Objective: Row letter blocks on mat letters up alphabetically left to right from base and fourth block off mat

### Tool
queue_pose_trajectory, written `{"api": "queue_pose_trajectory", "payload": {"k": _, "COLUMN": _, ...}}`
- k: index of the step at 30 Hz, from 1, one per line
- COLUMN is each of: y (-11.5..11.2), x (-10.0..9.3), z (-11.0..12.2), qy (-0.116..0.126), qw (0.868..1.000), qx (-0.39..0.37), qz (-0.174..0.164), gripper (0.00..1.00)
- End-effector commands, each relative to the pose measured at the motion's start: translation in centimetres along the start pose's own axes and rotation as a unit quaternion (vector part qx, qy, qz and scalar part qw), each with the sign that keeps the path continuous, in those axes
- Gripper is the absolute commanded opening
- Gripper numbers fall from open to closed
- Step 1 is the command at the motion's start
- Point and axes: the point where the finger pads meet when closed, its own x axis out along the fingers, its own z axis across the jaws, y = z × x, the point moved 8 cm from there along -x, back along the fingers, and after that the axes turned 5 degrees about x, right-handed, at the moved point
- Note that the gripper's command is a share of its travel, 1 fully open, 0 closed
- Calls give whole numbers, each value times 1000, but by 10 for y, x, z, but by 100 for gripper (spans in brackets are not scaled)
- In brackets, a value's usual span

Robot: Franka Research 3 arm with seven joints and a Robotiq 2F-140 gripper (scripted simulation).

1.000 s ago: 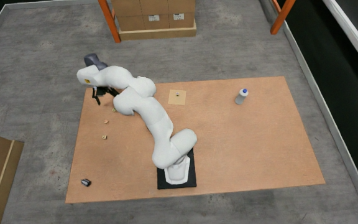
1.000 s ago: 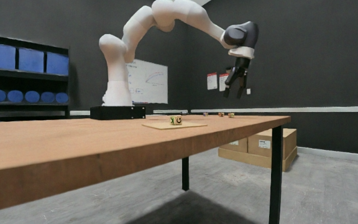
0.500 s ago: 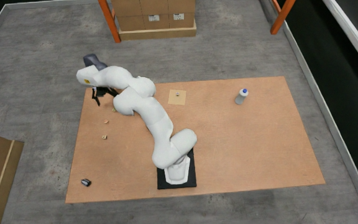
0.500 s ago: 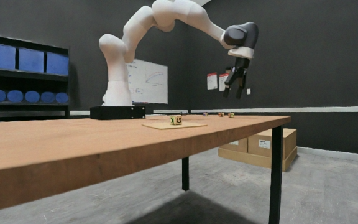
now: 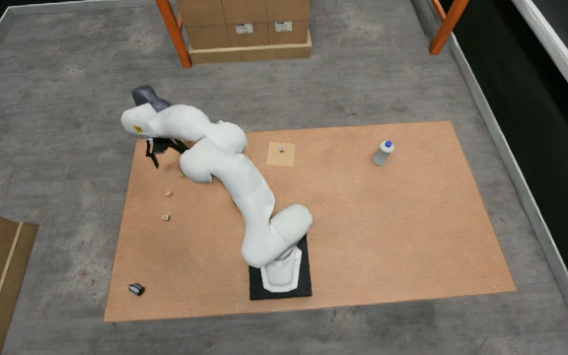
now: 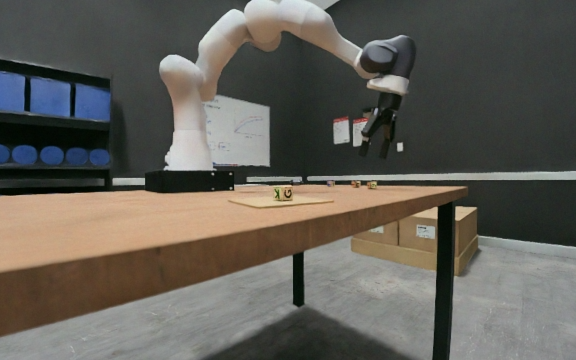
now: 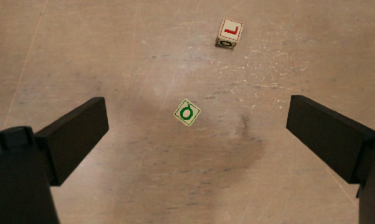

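Observation:
My gripper (image 5: 172, 158) (image 6: 374, 151) (image 7: 197, 112) is open and empty, high above the table's far left part. Between its fingers in the wrist view, well below them, lies a block with a green round letter (image 7: 187, 112) (image 5: 180, 174) (image 6: 372, 185), turned diagonally, with a small tail at the letter's upper edge. A block with a red L (image 7: 230, 31) (image 5: 169, 192) (image 6: 356, 184) lies beyond it, its L sideways in that view. A third block (image 5: 166, 217) (image 6: 330, 184) lies nearer the base. A fourth block (image 5: 281, 149) (image 6: 283, 193) stands on the mat (image 5: 274, 160) (image 6: 313, 201), showing K and G on its sides; its top is unreadable.
A white bottle with a blue cap (image 5: 384, 154) stands right of the mat. A small dark object (image 5: 136, 289) lies at the table's near left corner. My arm passes over the table between the base and the left blocks.

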Motion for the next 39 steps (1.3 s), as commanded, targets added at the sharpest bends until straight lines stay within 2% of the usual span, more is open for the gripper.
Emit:
{"api": "queue_pose_trajectory", "payload": {"k": 1, "y": 0, "x": 0, "z": 0, "qy": 1, "qw": 1000, "qx": -3, "qz": 1, "gripper": 100}}
{"api": "queue_pose_trajectory", "payload": {"k": 27, "y": -3, "x": -1, "z": -4, "qy": 1, "qw": 1000, "qx": -4, "qz": 0, "gripper": 100}}
{"api": "queue_pose_trajectory", "payload": {"k": 29, "y": -23, "x": -7, "z": -28, "qy": 1, "qw": 1000, "qx": -5, "qz": -3, "gripper": 100}}
{"api": "queue_pose_trajectory", "payload": {"k": 31, "y": -23, "x": -7, "z": -28, "qy": 1, "qw": 1000, "qx": -5, "qz": -3, "gripper": 100}}
{"api": "queue_pose_trajectory", "payload": {"k": 33, "y": -51, "x": -16, "z": -67, "qy": 2, "qw": 1000, "qx": -6, "qz": -7, "gripper": 100}}
{"api": "queue_pose_trajectory", "payload": {"k": 35, "y": -64, "x": -20, "z": -87, "qy": 2, "qw": 1000, "qx": -6, "qz": -8, "gripper": 100}}
{"api": "queue_pose_trajectory", "payload": {"k": 39, "y": -94, "x": -29, "z": -142, "qy": 3, "qw": 1000, "qx": -7, "qz": -12, "gripper": 100}}
